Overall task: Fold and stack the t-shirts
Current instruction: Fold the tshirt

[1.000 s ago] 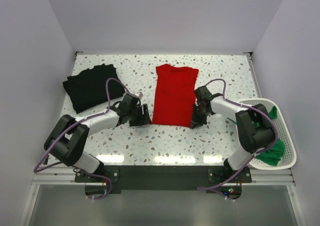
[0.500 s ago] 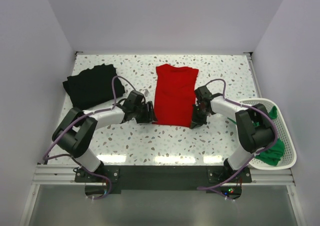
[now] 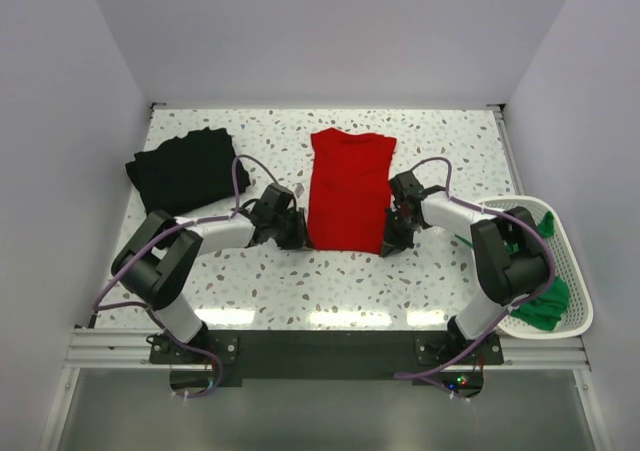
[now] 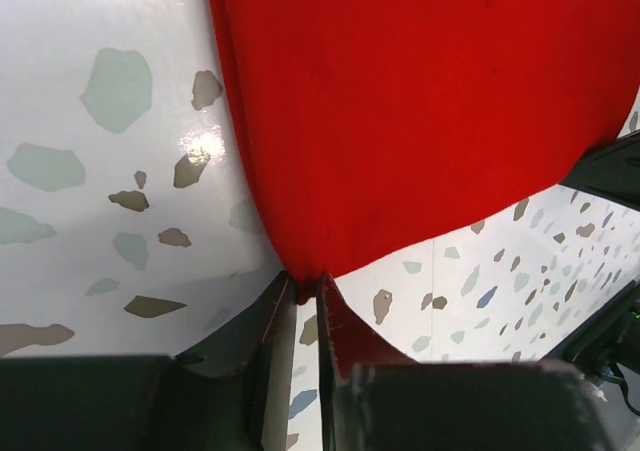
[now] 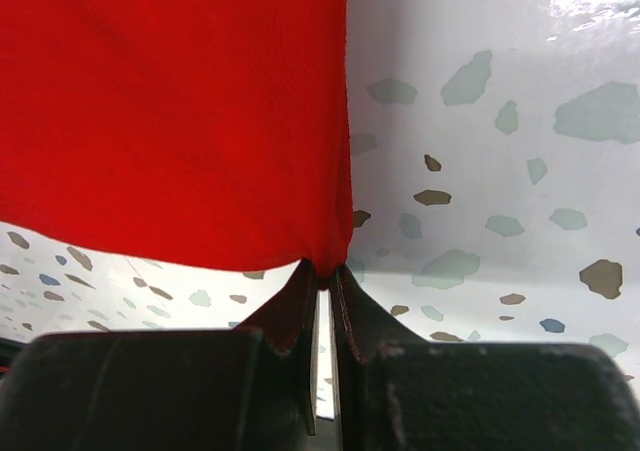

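Note:
A bright red t-shirt [image 3: 347,188] lies flat in the middle of the table, folded into a long strip with its collar at the far end. My left gripper [image 3: 298,233] is shut on the red t-shirt's near left corner [image 4: 305,271]. My right gripper [image 3: 390,239] is shut on its near right corner [image 5: 328,261]. A black t-shirt [image 3: 185,171] lies folded at the back left. A green t-shirt [image 3: 541,306] hangs crumpled in the basket at the right.
The white perforated basket [image 3: 571,261] stands at the table's right edge beside my right arm. The speckled table [image 3: 300,286] shows bare surface in front of the red t-shirt. Walls close in on three sides.
My left gripper has slid right from beside the red t-shirt to its near left corner and closed on it. The right gripper has stayed on its corner.

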Robot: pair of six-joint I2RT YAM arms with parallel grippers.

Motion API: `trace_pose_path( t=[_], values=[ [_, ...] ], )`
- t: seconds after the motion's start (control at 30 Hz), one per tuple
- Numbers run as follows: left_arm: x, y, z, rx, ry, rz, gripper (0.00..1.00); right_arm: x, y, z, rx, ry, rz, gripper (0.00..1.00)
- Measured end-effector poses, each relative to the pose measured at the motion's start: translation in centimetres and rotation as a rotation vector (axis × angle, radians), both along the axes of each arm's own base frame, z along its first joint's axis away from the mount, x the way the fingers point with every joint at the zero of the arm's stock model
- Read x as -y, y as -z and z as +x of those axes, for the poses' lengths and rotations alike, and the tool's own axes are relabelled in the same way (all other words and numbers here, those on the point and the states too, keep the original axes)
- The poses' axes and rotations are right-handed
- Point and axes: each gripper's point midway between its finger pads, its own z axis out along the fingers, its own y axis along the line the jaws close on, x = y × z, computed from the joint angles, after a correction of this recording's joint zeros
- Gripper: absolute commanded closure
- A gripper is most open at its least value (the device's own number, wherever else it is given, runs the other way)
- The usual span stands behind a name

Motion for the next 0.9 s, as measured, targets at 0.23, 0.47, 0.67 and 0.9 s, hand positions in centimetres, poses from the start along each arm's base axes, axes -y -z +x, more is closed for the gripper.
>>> trace_pose_path(
  t=[0.23,0.47,0.67,0.9],
  values=[
    [0.2,0.2,-0.3,-0.015,-0.003,0.005,1.00,0.0,0.0,0.0,-0.002,0.000,-0.001,1.00],
    [-0.3,0.2,-0.4,-0.015,-0.017,0.042,1.00,0.5,-0.2,-0.5,-0.002,0.011,-0.017,1.00],
    [-1.0,0.1,-0.9,-0.027,-0.025,0.075,1.00,0.8,-0.9,-1.4,-0.007,0.016,-0.027,1.00],
    [-1.4,-1.0,-1.4,-0.025,-0.025,0.076,1.00,0.9,-2.0,-1.9,0.002,0.014,-0.019,1.00]
  ],
)
